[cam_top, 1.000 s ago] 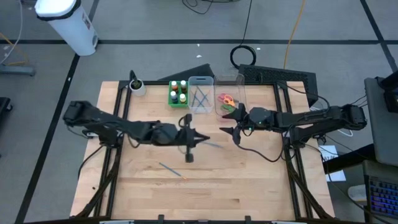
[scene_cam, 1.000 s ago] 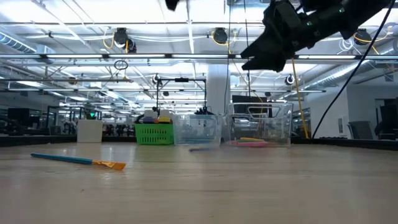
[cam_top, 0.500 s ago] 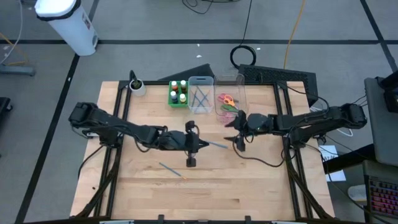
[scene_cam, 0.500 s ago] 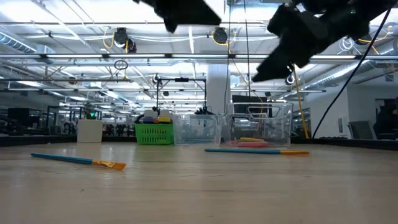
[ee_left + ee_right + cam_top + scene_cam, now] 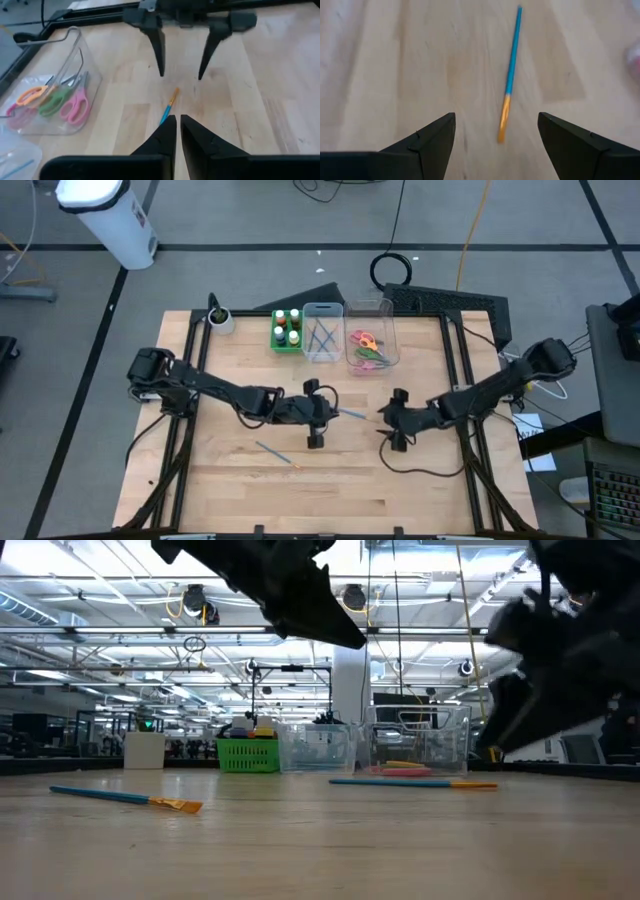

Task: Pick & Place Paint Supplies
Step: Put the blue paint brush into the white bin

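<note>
A thin blue brush [image 5: 351,414] with an orange tip lies flat on the wooden table between my two grippers. My left gripper [image 5: 177,122] hovers above its blue handle end, fingers a narrow gap apart and holding nothing. In the low view it [image 5: 350,638] stands well clear of the tabletop. My right gripper [image 5: 496,127] is open wide, facing the brush's orange tip [image 5: 504,119] from the table's right and tilted down. A second blue brush [image 5: 275,451] lies nearer the front edge.
At the table's far edge stand a green tray [image 5: 276,340] of white-capped bottles, a clear bin [image 5: 322,335] with brushes and a clear bin [image 5: 368,348] with orange, green and pink scissors. A small white pot [image 5: 220,318] sits at the far left corner.
My right gripper has swung toward the table's near edge and dropped low, tipping further down toward the brush. My left gripper has sunk and edged right, over the brush's handle end. The brush, showing only as a short piece in the low view a second ago, now lies flat full length.
</note>
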Robot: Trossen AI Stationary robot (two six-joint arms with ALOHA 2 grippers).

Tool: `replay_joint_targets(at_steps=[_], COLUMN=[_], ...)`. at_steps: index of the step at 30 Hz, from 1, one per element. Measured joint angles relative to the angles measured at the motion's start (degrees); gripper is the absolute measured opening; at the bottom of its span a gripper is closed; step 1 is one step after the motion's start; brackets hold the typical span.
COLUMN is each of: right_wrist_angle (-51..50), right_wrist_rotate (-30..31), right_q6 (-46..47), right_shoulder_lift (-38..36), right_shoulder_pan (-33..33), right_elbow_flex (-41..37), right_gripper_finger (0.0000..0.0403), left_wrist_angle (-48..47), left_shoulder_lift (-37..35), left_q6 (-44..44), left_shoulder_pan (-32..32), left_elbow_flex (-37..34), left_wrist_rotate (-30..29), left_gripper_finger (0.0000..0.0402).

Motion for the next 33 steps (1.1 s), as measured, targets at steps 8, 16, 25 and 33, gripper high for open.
replay_joint_targets(at_steps=[8, 16, 25, 33], right_wrist_angle=[12.7, 18.9, 15.2, 8.8], right_wrist_rotate=[-0.1, 0.4, -0.1, -0.1], right_q6=[3.7, 3.1, 3.7, 7.9], right_shoulder_lift=[7.6, 13.3, 13.5, 13.5], right_shoulder_pan=[-0.4, -0.4, -0.4, -0.5], right_elbow_flex=[-6.8, -7.5, -7.5, -7.5], right_gripper_finger=[0.0233, 0.0142, 0.007, 0.0012], left_wrist_angle=[2.6, 3.3, 3.3, 3.0], left_shoulder_lift=[-0.1, -0.1, -0.1, -0.1], left_q6=[-2.3, -1.9, -2.0, -2.0], left_shoulder_pan=[1.6, 1.6, 1.6, 1.6], left_elbow_flex=[0.1, 0.1, 0.1, 0.1], left_wrist_rotate=[0.0, 0.0, 0.0, 0.0], left_gripper_finger=[0.0037, 0.0037, 0.0037, 0.0037])
